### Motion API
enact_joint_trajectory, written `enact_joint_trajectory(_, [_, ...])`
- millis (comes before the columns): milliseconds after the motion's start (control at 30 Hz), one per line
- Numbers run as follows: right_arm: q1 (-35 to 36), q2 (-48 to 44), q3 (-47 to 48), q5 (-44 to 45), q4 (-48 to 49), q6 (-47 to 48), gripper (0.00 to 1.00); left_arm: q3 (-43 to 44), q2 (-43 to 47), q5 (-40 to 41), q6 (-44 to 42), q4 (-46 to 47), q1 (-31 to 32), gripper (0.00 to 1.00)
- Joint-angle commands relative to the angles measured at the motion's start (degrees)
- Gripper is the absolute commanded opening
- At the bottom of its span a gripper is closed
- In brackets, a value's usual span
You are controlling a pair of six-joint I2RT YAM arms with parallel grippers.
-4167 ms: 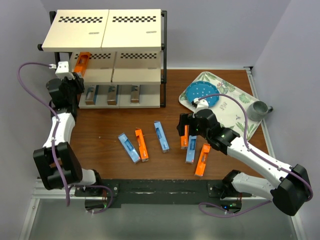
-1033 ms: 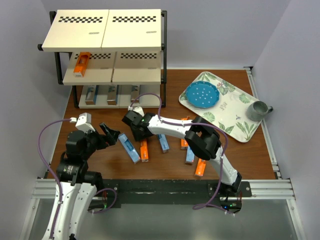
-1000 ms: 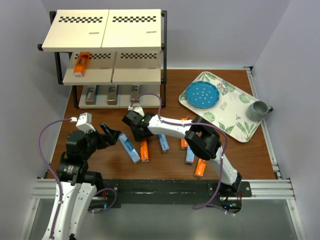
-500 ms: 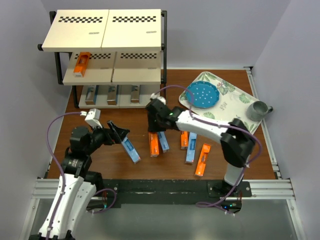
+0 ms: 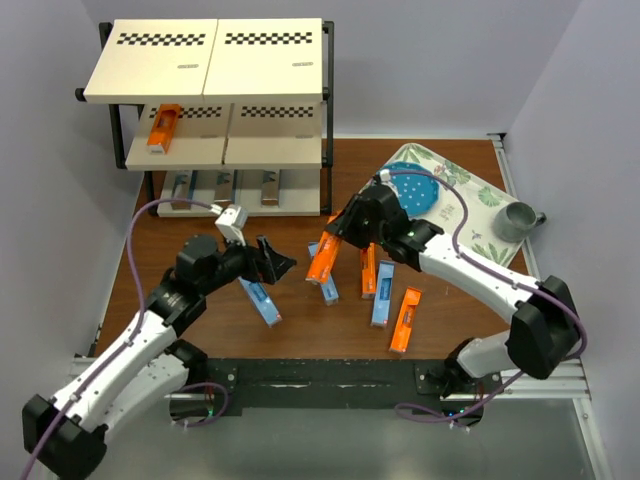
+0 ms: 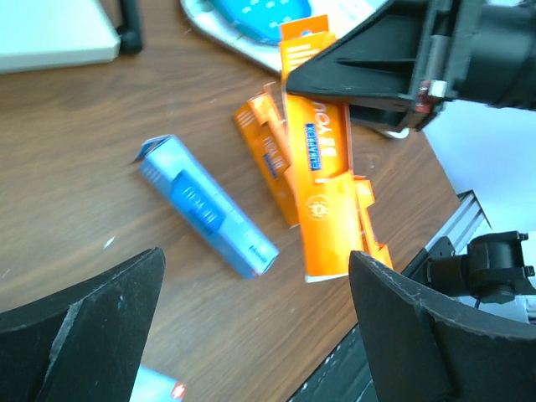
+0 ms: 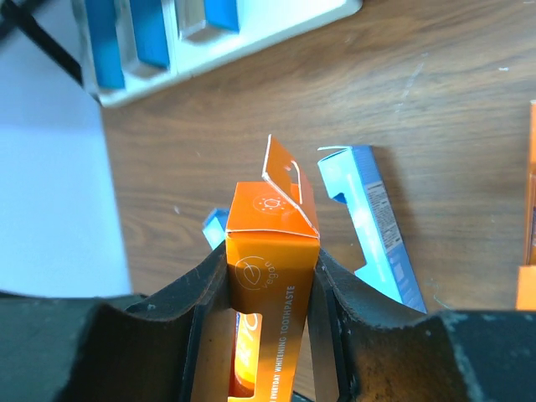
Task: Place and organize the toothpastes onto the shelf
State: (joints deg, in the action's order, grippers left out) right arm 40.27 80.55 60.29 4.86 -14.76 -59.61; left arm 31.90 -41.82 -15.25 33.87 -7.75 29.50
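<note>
- Your right claw (image 5: pixel 338 238) is clamped on an orange toothpaste (image 5: pixel 323 260), up off the bench (image 5: pixel 310 335) and well apart from the shelf (image 5: pixel 260 150).
- It grips just one end, so the box may tip or slip out on the way.
- Your left claw (image 5: pixel 272 262) is wide apart, high above the bench, facing the orange toothpaste.
- The two arms are near each other. They could bump and knock the box loose.

Brown wooden table (image 5: pixel 310 332), pale grey-lilac walls (image 5: pixel 420 60) closing in three sides — soft, even light
</note>
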Motion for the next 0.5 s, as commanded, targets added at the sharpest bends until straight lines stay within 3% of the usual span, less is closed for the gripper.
enact_joint_trajectory(0, [-3.00, -6.71, -3.33, 0.85, 5.98, -7.62, 0.34, 4.13, -3.43, 11.10, 0.32, 10.20, 7.49, 0.97])
enact_joint_trajectory(233, [-5.73, -12.34, -6.76, 2.43, 5.71, -12.97, 0.34, 4.58, -8.01, 23.76, 2.60, 17.58, 20.05, 0.97])
enact_joint_trajectory(467, [-6.52, -14.37, -7.82, 2.17, 5.36, -15.53, 0.32, 4.66, -13.18, 32.02, 2.96, 24.53, 26.05, 0.96])
